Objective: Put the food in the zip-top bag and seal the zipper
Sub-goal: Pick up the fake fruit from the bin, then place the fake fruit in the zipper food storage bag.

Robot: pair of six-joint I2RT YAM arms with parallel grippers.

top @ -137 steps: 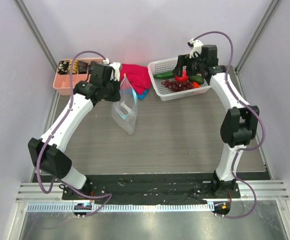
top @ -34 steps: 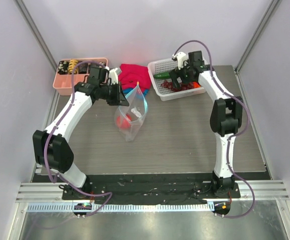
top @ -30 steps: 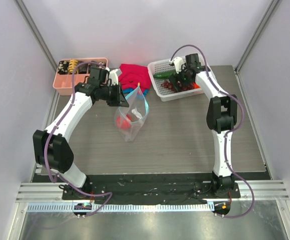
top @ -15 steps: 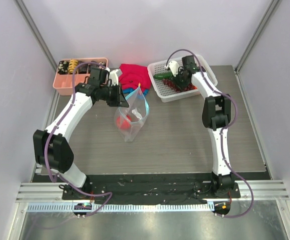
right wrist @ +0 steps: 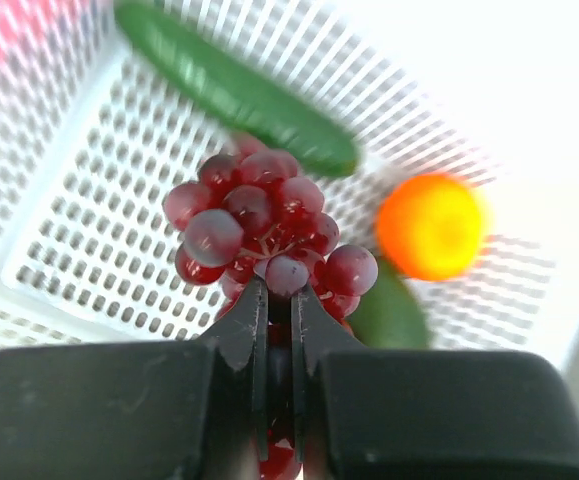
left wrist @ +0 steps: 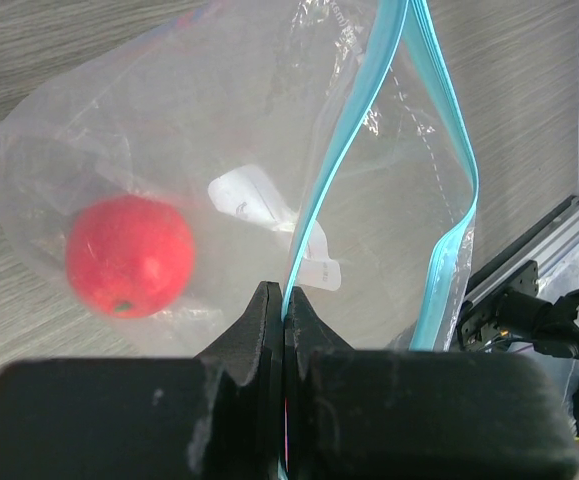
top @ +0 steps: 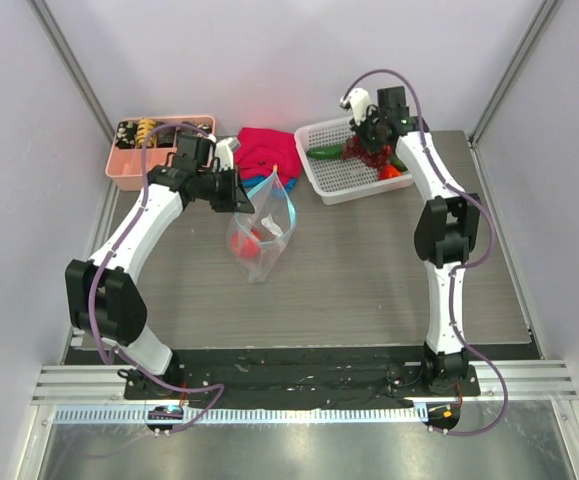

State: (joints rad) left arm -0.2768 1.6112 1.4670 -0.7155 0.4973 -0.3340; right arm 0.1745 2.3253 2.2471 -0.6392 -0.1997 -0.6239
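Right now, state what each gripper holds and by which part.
Left gripper pinches the zip-top bag by its zipper; right gripper clamps the grape bunch at one end.

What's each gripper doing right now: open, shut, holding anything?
Left gripper: closed on the zipper strip of the bag.
Right gripper: closed, holding the grape bunch.

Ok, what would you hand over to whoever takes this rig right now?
Left gripper: shut on the zipper edge, holding the zip-top bag open.
Right gripper: shut on the grape bunch, over the basket.
Done: tomato in the bag.
To do: bag the grape bunch, cucumber, orange and a green piece from the basket, then seal.
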